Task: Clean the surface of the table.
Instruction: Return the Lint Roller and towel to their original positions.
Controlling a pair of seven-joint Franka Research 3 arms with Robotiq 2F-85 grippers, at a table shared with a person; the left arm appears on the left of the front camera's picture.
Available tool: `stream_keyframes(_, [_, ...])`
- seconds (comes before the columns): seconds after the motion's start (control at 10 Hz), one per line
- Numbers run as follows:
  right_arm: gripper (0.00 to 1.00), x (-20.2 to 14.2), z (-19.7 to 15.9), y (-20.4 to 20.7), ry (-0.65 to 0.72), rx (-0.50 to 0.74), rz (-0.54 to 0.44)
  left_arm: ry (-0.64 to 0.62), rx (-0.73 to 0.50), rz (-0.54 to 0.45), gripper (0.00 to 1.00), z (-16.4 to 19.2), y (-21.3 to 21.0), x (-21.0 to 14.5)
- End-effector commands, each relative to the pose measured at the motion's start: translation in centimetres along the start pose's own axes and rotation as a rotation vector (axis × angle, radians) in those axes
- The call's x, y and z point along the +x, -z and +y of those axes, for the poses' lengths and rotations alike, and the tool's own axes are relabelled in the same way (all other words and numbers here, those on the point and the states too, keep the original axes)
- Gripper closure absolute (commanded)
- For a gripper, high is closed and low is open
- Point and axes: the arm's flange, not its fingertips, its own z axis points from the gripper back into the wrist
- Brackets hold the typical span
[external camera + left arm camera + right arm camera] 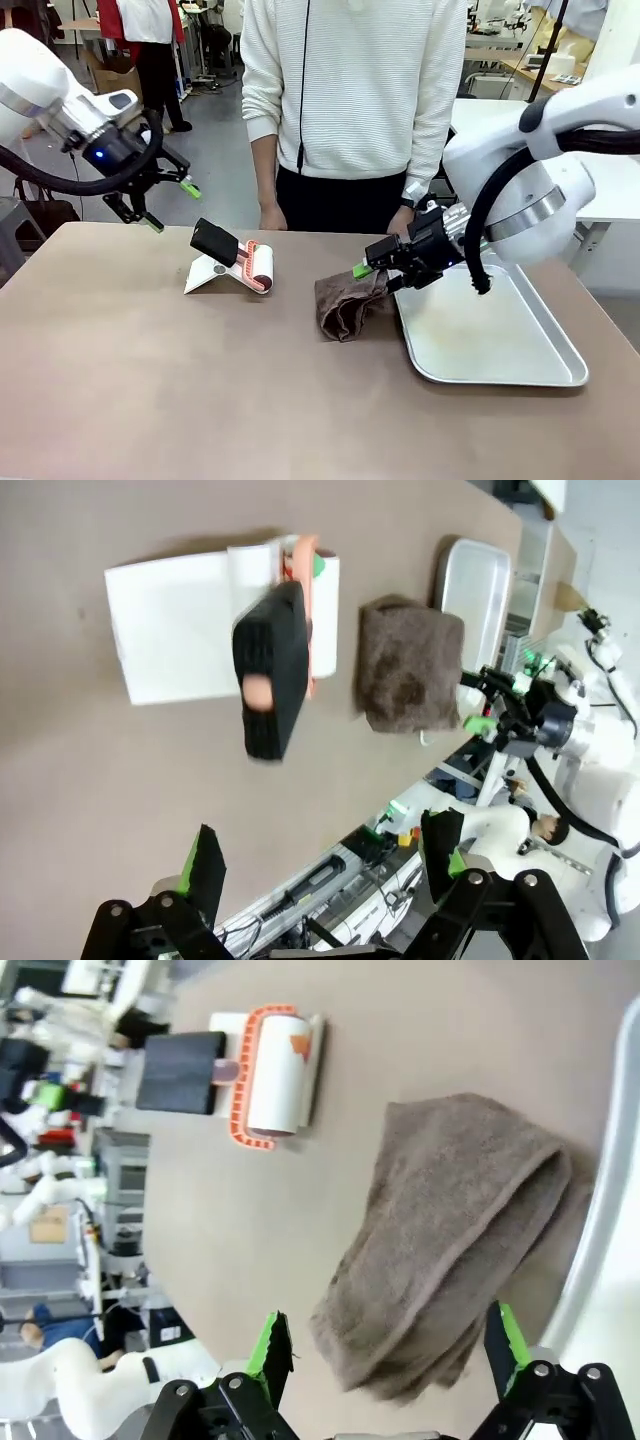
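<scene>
The brownish-taupe table [150, 390] carries a folded brown towel [347, 303] near its middle, against the tray's left rim. My right gripper [376, 276] hovers open at the towel's right end; in the right wrist view the towel [460, 1230] lies just ahead of the spread green fingertips [270, 1352]. A lint roller [240, 258] with a black handle and an orange frame rests on a white sheet [205, 275] left of the towel. My left gripper [172, 206] hangs open above the table's far left, holding nothing, and looks down on the roller [278, 660].
A shiny silver tray [520, 345] sits at the right, and its rim [612, 1180] borders the towel. A person in a white sweater stands at the far edge with both hands [270, 217] hanging down. The near half of the table is bare.
</scene>
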Motion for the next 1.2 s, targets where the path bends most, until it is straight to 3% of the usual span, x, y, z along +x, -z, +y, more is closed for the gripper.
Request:
stream_keyframes(0.0, [0.00,-0.9,1.0,-4.1,0.040,-0.061,0.043,0.060,-0.036,-0.023,0.00,1.0,-1.7,-4.1])
stream_keyframes(0.3, [0.00,-4.3,0.1,-8.2,0.019,0.123,0.012,0.125,-0.075,-0.101,0.00,1.9,-4.5,-8.9])
stream_keyframes(0.6, [0.00,-7.9,-1.4,-10.1,0.011,0.418,0.028,0.248,-0.173,-0.016,0.00,3.4,-5.7,-14.0])
stream_keyframes(0.8, [0.00,-11.1,-2.8,-12.9,-0.009,0.623,-0.021,0.297,-0.317,-0.035,0.00,6.6,-6.7,-17.7])
stream_keyframes(1.0, [0.00,-13.4,-5.3,-16.5,-0.019,0.799,-0.086,0.337,-0.502,-0.102,0.00,9.8,-7.7,-19.3])
stream_keyframes(1.1, [0.00,-14.1,-6.7,-17.9,-0.001,0.819,-0.145,0.344,-0.579,-0.186,0.00,11.2,-8.0,-19.8])
